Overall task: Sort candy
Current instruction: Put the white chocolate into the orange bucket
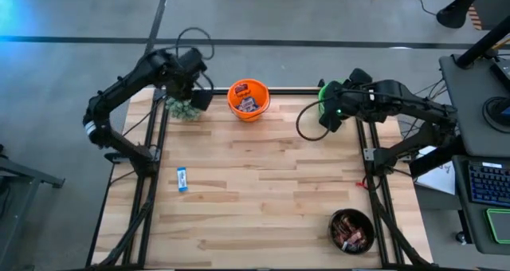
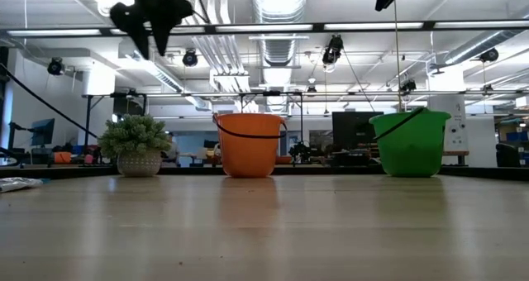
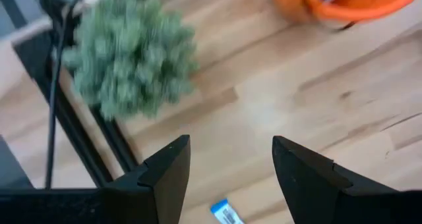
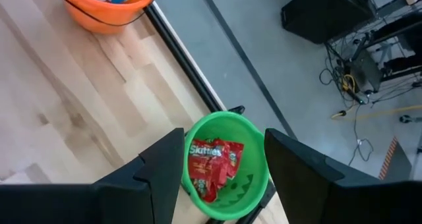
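Nearly sorted: one blue-and-white bar (image 1: 182,178) left at table's 9 o'clock, rest sit in orange bucket (image 1: 248,100), green bucket (image 4: 225,163), dark bowl (image 1: 351,229); left gripper (image 3: 227,159) and right gripper (image 4: 221,161) both half open, empty

An orange bucket (image 1: 248,99) is seen at the desk's (image 1: 263,183) far edge, a plant (image 1: 182,108) beside it. A blue bar (image 1: 182,178) lies near the left side, a dark bowl (image 1: 352,229) of candy at the near right.

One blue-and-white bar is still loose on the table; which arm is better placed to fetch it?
Probably the left: the bar lies on the left side, and the open left gripper already sees it. The right gripper hangs over the green bucket.
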Robot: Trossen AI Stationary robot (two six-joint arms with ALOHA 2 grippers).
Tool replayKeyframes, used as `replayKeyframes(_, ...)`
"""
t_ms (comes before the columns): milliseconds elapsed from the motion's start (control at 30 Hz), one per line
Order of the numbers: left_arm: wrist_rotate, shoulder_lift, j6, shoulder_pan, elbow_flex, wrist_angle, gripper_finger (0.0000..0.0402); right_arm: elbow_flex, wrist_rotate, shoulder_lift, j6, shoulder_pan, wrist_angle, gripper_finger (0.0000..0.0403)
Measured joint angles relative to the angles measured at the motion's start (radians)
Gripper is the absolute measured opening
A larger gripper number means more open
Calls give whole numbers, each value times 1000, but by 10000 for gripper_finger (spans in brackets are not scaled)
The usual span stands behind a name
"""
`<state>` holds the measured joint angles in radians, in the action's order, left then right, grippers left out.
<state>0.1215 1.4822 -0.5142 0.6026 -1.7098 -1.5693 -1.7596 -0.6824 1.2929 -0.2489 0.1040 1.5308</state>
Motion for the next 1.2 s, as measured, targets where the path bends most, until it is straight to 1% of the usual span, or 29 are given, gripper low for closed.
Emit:
replayKeyframes(233,-3,-144,-141,-96,238,77,197,0,0,6,53,43,-62,201)
replayKeyframes(567,-18,-251,-370,-238,499,148,197,0,1,43,108,67,-75,201)
replayKeyframes(700,-62,-273,-445,-316,598,203,197,0,1,55,136,67,-82,201)
replayKeyframes(900,-81,-278,-578,-433,725,216,197,0,1,59,156,67,-106,201)
replayKeyframes(1067,-130,-277,-649,-484,807,223,197,0,1,59,159,67,-107,201)
replayKeyframes(1200,-188,-277,-676,-508,871,302,197,0,1,59,158,67,-107,201)
